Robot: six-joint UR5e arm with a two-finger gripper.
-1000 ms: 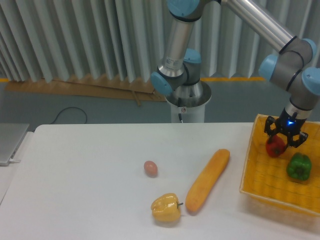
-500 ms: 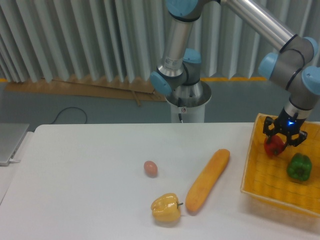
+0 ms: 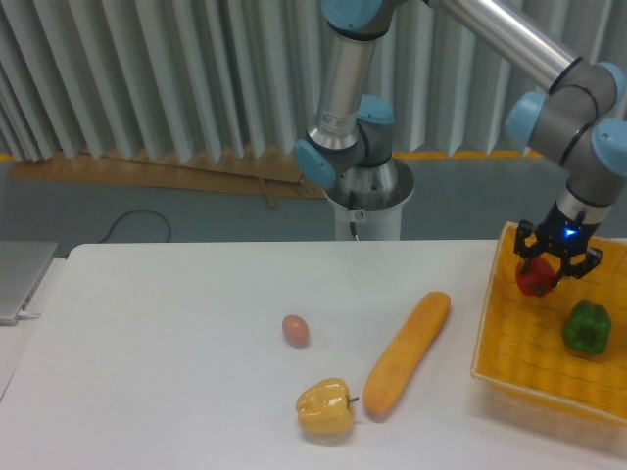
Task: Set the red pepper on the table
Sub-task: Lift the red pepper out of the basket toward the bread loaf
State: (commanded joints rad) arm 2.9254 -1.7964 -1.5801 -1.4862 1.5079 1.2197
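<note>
Hand (image 3: 556, 264) clamped on red pepper (image 3: 537, 278), had risen a little over last second; pepper now hung above yellow basket (image 3: 509, 343), far right. Lift begun; carry left over desk (image 3: 176, 333) not yet made.

we see a yellow pepper (image 3: 325, 407) beside a carrot (image 3: 409, 351), an egg (image 3: 295, 330), and a green pepper (image 3: 586, 326) in a basket (image 3: 509, 345).

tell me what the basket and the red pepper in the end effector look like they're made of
The yellow basket looks like moulded plastic: its floor and wall look smooth and solid, and the finish is dull. The red pepper, gripped by the end effector, is smooth and glossy; whether it is real or a plastic toy cannot be told from this view.
</note>
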